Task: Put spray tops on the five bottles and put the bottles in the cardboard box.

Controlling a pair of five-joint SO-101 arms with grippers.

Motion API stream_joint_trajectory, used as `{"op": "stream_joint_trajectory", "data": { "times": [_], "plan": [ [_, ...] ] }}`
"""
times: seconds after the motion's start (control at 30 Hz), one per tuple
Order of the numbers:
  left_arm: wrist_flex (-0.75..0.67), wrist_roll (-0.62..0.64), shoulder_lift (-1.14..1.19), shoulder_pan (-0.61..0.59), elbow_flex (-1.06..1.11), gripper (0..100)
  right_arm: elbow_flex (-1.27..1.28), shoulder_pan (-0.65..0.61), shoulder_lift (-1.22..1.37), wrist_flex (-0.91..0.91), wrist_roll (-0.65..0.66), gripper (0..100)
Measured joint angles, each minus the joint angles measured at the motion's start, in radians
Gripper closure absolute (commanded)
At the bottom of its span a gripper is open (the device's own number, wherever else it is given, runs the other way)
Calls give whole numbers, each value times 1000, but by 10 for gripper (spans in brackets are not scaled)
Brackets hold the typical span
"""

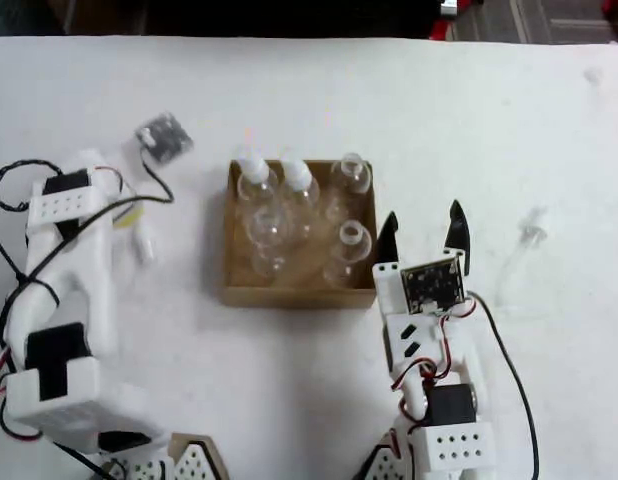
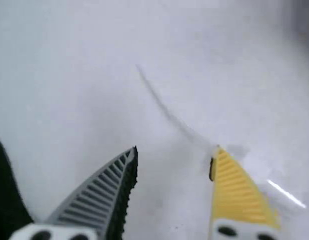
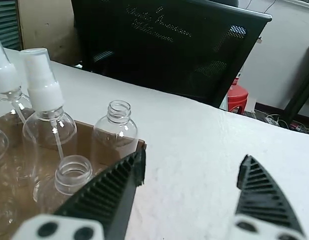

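W/ left gripper (image 2: pixel 174 152) & right gripper (image 3: pixel 192 160) both held apart, spray top (image 2: pixel 167 110) could be pinched by its thin tube & dropped short of cardboard box (image 1: pixel 299 296).

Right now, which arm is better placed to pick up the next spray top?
Left. The left gripper hangs open over a spray top on the table; the right gripper sits open beside the cardboard box, farther from the other spray top.

Five bottles (image 1: pixel 351 240) are standing in the cardboard box (image 1: pixel 299 296). The right gripper (image 1: pixel 422 228) is hovering just right of it, a spray top (image 1: pixel 529 236) lying farther right.
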Motion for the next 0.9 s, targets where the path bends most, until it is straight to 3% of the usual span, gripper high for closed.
{"op": "stream_joint_trajectory", "data": {
  "times": [0.13,0.23,0.33,0.4,0.6,0.8,0.9],
  "plan": [
    [-5,325,11,-18,0,793,0,0,0,0,0,730],
    [60,566,11,-17,0,874,0,0,0,0,0,730],
    [133,746,12,-17,-43,989,0,0,0,0,0,730],
    [173,822,12,-17,-77,952,0,0,0,0,0,730],
    [164,872,17,51,-127,951,0,0,0,0,0,730],
    [46,690,152,175,-127,951,0,0,0,0,0,730],
    [32,666,252,181,-187,951,0,0,0,0,0,730]
  ]
}}
